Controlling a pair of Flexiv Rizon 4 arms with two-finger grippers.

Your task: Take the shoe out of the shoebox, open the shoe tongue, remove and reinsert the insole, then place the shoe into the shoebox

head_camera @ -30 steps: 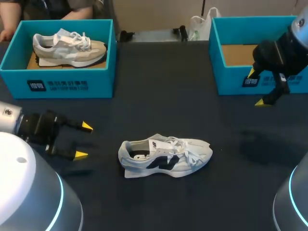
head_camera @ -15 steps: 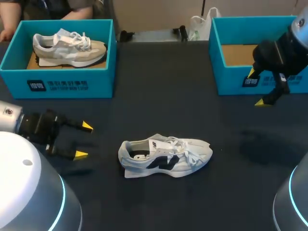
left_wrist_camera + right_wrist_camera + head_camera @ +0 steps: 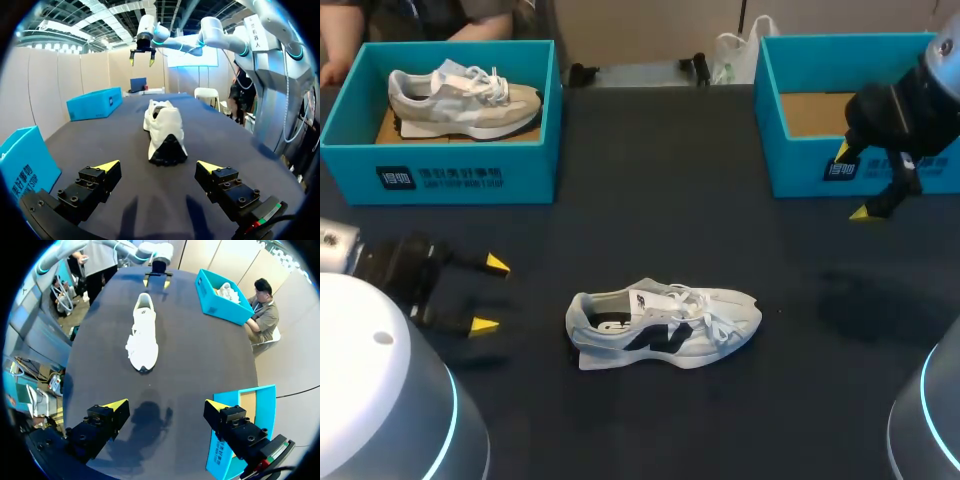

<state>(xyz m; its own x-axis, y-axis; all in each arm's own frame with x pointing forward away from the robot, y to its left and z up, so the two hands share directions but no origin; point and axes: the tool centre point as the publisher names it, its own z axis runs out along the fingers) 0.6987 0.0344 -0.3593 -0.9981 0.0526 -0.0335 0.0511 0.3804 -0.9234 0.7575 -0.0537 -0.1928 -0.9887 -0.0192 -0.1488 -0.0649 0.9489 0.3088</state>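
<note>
A white shoe [image 3: 665, 325] with a dark side logo lies on its sole in the middle of the dark table, toe to the right. My left gripper [image 3: 490, 295] stands open just left of its heel. In the left wrist view the shoe [image 3: 162, 131] lies heel-first ahead of the open left gripper [image 3: 157, 167]. My right gripper [image 3: 851, 181] hangs open in front of the teal shoebox [image 3: 800, 165] at the back right, which shows only a cardboard floor. In the right wrist view the shoe [image 3: 142, 337] lies far ahead of the right gripper [image 3: 167, 406], with the shoebox [image 3: 242, 435] beside one finger.
A second teal shoebox [image 3: 460, 170] at the back left holds a beige shoe [image 3: 465, 95]. A white plastic bag [image 3: 735, 55] and small dark clips [image 3: 585, 72] sit along the table's far edge.
My left gripper has drawn back slightly to the left, away from the shoe's heel. The right arm and the shoe have not moved.
</note>
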